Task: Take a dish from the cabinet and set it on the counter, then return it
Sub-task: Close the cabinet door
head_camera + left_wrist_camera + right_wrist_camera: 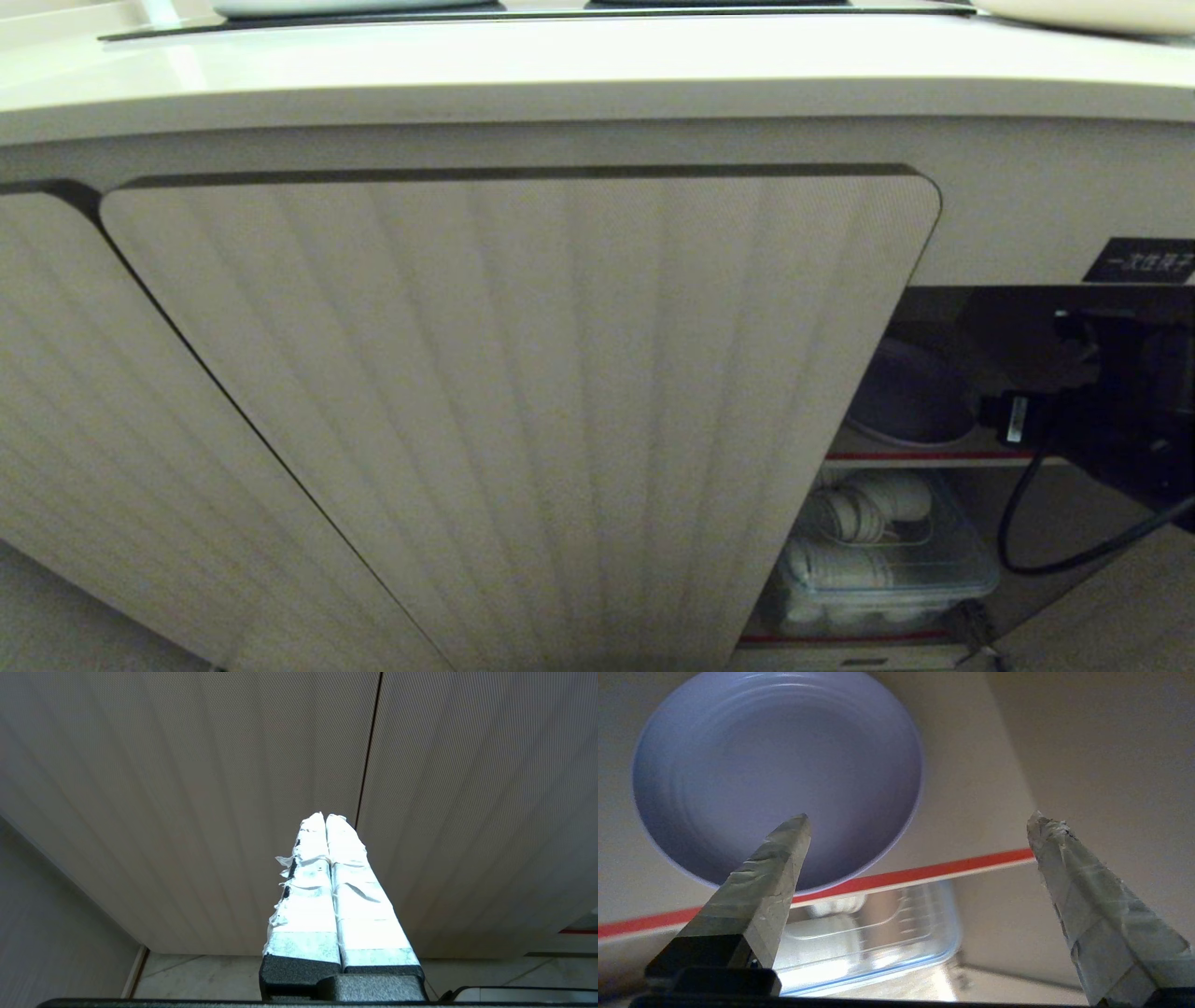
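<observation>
Kitchen unit, low view: cream table [560, 65] above, beige ribbed cabinet [523, 420] below, its right-hand bay standing open.

Item, my right hand [920, 826]: inside the open bay, fingers [775, 872] spread wide apart, nothing between them. In the head view the dark arm [1120, 411] reaches in from the right, a black cable [1036, 551] looping beneath it.

Item, the dish [777, 774]: pale lavender plate with faint rings, lying flat on the inner shelf [971, 807]. It sits just ahead of my right hand; one fingertip shows in front of its near rim, but contact cannot be judged. Its rim reaches the red shelf edge [924, 873].

Item, clear plastic container [896, 933]: on the level below the shelf, holding white pieces [868, 518] I cannot identify.

Item, black label [1144, 261] with white characters: on the cabinet front above the open bay.

Item, my left hand [325, 816]: parked before the closed ribbed doors, taped fingers pressed together, holding nothing; a dark door seam [369, 751] runs just past the tips.

Item, black cooktop panel [523, 14]: set into the table at the far edge.
</observation>
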Robot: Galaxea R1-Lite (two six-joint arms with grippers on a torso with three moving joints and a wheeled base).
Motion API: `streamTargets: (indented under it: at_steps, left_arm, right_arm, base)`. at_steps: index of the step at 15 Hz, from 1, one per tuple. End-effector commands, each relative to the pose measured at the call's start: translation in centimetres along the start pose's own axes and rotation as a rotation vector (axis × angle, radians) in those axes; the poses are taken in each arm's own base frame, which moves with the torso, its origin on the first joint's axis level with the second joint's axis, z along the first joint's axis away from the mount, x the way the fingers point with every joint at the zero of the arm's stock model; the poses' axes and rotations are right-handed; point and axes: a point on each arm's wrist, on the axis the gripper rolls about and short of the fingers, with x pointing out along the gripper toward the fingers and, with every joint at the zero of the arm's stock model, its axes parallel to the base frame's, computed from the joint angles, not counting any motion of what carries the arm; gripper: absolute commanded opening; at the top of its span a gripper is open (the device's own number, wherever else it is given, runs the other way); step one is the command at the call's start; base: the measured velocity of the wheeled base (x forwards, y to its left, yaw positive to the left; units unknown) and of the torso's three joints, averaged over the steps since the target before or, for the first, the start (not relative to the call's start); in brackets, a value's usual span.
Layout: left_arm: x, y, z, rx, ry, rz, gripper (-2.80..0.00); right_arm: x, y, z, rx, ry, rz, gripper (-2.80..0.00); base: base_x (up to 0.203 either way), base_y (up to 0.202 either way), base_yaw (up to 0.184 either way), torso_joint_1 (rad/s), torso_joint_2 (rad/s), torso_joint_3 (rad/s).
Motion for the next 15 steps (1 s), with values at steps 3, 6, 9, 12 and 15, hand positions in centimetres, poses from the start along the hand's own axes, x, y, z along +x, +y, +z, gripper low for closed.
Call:
streamTargets:
  at_steps: [3, 6, 9, 12, 15]
  left_arm:
    - [0.00, 0.00, 0.00, -0.001, 0.000, 0.001, -2.80]
    - [0.00, 0.00, 0.00, -0.001, 0.000, 0.001, -2.80]
    - [0.00, 0.00, 0.00, -0.001, 0.000, 0.000, -2.80]
    - [0.00, 0.00, 0.00, -0.001, 0.000, 0.000, -2.80]
    - [0.00, 0.00, 0.00, -0.001, 0.000, 0.000, -2.80]
  right_arm:
    - [-0.43, -0.09, -0.12, -0.040, -0.028, 0.003, 0.00]
    - [-0.58, -0.13, -0.08, -0.036, -0.031, 0.003, -2.80]
    - [-0.62, -0.14, -0.09, -0.039, -0.031, 0.003, -2.80]
    - [-0.83, -0.19, -0.10, -0.037, -0.032, 0.003, -2.80]
    - [-1.12, -0.25, -0.27, -0.036, -0.031, 0.004, -2.80]
  base:
    - [0.000, 0.000, 0.000, 0.000, 0.00, 0.000]
    - [0.000, 0.000, 0.000, 0.000, 0.00, 0.000]
    - [0.000, 0.000, 0.000, 0.000, 0.00, 0.000]
    - [0.000, 0.000, 0.000, 0.000, 0.00, 0.000]
    - [0.000, 0.000, 0.000, 0.000, 0.00, 0.000]
